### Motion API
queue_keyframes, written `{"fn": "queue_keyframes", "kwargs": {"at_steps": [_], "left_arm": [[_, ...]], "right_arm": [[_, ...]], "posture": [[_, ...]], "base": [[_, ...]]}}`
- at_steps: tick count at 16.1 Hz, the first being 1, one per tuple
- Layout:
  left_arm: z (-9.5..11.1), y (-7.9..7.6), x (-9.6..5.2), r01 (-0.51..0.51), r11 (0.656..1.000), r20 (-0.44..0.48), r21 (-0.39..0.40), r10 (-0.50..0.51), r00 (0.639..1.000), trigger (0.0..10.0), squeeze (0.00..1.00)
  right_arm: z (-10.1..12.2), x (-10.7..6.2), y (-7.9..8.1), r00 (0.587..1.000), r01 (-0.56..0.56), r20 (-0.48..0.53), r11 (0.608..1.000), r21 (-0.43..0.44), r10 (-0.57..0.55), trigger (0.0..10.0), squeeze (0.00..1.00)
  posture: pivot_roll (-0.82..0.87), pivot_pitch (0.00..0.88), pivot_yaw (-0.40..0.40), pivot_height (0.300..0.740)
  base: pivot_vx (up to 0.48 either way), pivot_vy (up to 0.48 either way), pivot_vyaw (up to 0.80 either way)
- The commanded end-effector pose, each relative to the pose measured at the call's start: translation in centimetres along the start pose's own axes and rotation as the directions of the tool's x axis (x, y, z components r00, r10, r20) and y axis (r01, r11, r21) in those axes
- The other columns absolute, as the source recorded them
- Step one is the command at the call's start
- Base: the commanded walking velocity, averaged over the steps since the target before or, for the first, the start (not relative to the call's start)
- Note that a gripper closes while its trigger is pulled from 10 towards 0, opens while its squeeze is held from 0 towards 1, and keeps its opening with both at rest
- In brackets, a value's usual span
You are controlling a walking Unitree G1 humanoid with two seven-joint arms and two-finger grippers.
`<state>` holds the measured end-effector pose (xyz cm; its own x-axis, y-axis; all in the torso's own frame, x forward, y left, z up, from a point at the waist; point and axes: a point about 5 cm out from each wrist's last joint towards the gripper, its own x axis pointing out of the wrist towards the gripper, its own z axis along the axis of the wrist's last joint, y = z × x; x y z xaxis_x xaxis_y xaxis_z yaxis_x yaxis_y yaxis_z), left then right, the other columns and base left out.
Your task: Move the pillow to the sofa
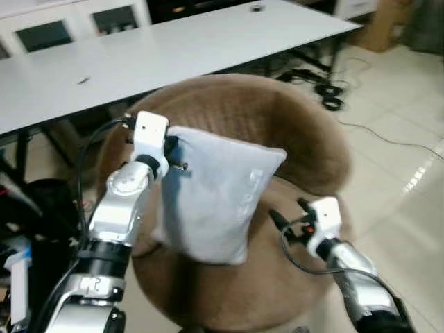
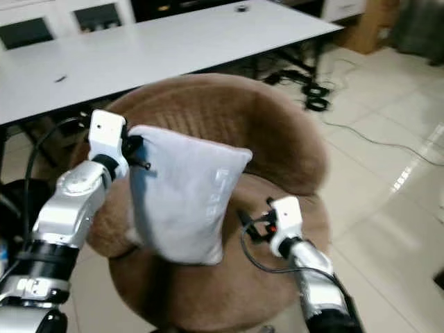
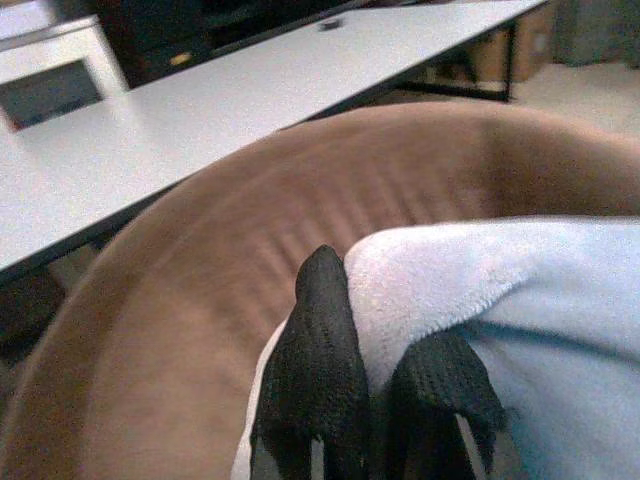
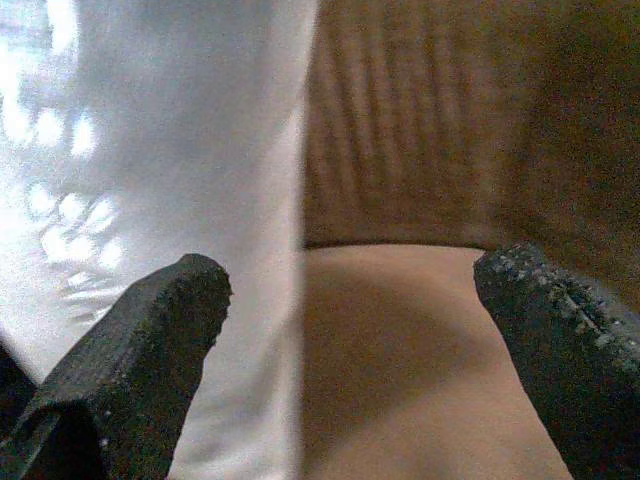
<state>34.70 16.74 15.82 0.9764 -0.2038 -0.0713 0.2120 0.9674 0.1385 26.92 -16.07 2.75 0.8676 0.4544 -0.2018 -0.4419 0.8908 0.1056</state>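
Pillow is hanging above the round brown sofa, its top corner pinched by the left gripper. Right gripper is hovering released beside it. White worktop behind.

One pillow; one sofa; one table.
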Motion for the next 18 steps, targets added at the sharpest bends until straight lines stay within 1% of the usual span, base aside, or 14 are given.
{"fn": "queue_keyframes", "kwargs": {"at_steps": [1, 6, 7, 8, 9, 10, 12, 13, 14, 16, 17, 18], "left_arm": [[1.4, 0.3, 0.0, -0.007, 1.000, 0.069, -0.019, 0.008, 0.998, 10.0, 0.00], [1.2, 0.1, -0.1, 0.005, 1.000, 0.056, -0.018, -0.004, 0.998, 10.0, 0.00], [1.2, 0.2, -0.1, -0.006, 1.000, 0.048, 0.003, 0.006, 0.999, 10.0, 0.00], [1.1, 0.9, -0.1, -0.095, 0.993, 0.044, 0.076, 0.092, 0.995, 10.0, 0.00], [1.1, 0.8, -0.1, -0.078, 0.993, 0.053, 0.090, 0.073, 0.996, 10.0, 1.00], [1.0, 0.3, -0.2, -0.026, 0.996, 0.052, 0.090, 0.022, 0.998, 10.0, 1.00], [0.9, -0.2, -0.3, 0.000, 0.996, 0.049, 0.087, -0.004, 0.999, 10.0, 1.00], [0.8, -0.2, -0.2, -0.011, 0.998, 0.046, 0.069, 0.008, 0.999, 10.0, 1.00], [0.8, -0.1, -0.2, -0.023, 0.997, 0.046, 0.069, 0.020, 0.999, 10.0, 1.00], [0.8, -0.1, -0.2, -0.026, 0.997, 0.045, 0.066, 0.023, 0.999, 10.0, 1.00], [0.7, 0.0, -0.2, -0.023, 0.999, 0.036, 0.041, 0.021, 0.999, 10.0, 1.00], [0.7, 0.0, -0.2, -0.023, 0.999, 0.035, 0.042, 0.022, 0.999, 10.0, 1.00]], "right_arm": [[-0.1, -0.1, 0.1, 1.000, -0.004, -0.017, 1.000, -0.008, 0.004, 10.0, 0.00], [0.0, -0.1, 0.1, 1.000, -0.003, -0.031, 1.000, -0.008, 0.003, 10.0, 0.00], [-0.2, -0.1, 0.1, 0.999, -0.002, -0.038, 1.000, -0.006, 0.002, 10.0, 0.00], [-0.4, -0.1, 0.1, 0.999, -0.003, -0.044, 1.000, -0.006, 0.002, 10.0, 0.00], [-0.5, -0.2, 0.2, 0.999, -0.004, -0.049, 1.000, -0.005, 0.004, 10.0, 0.00], [-0.6, -0.2, 0.2, 0.999, -0.005, -0.054, 1.000, -0.004, 0.004, 10.0, 0.00], [-0.8, -0.1, 0.1, 0.998, -0.004, -0.063, 1.000, -0.003, 0.004, 10.0, 0.00], [-0.9, -0.1, 0.0, 0.997, -0.002, -0.071, 1.000, -0.002, 0.002, 10.0, 0.00], [-1.0, -0.1, 0.0, 0.997, -0.003, -0.075, 1.000, -0.001, 0.003, 10.0, 0.00], [-1.1, 0.0, 0.1, 0.997, -0.003, -0.081, 1.000, -0.001, 0.003, 10.0, 0.00], [-1.3, -0.1, 0.0, 0.996, -0.001, -0.087, 1.000, -0.001, 0.001, 10.0, 0.00], [-1.4, -0.1, 0.0, 0.996, 0.000, -0.089, 1.000, -0.001, 0.000, 10.0, 0.00]], "posture": [[-0.06, 0.000, 0.093, 0.740], [-0.06, 0.000, 0.092, 0.740], [-0.06, 0.000, 0.092, 0.740], [-0.06, 0.000, 0.092, 0.740], [-0.06, 0.000, 0.092, 0.740], [-0.06, 0.000, 0.092, 0.740], [-0.06, 0.000, 0.094, 0.740], [-0.06, 0.000, 0.094, 0.740], [-0.06, 0.000, 0.094, 0.740], [-0.06, 0.000, 0.093, 0.740], [-0.06, 0.000, 0.093, 0.740], [-0.06, 0.000, 0.093, 0.740]], "base": [[0.000, 0.000, 0.00], [0.000, 0.000, 0.00], [0.000, 0.000, 0.00], [0.000, 0.000, 0.00], [0.000, 0.000, 0.00], [0.000, 0.000, 0.00], [0.000, 0.000, 0.00], [0.000, 0.000, 0.00], [0.000, 0.000, 0.00], [0.000, 0.000, 0.00], [0.000, 0.000, 0.00], [0.000, 0.000, 0.00]]}}
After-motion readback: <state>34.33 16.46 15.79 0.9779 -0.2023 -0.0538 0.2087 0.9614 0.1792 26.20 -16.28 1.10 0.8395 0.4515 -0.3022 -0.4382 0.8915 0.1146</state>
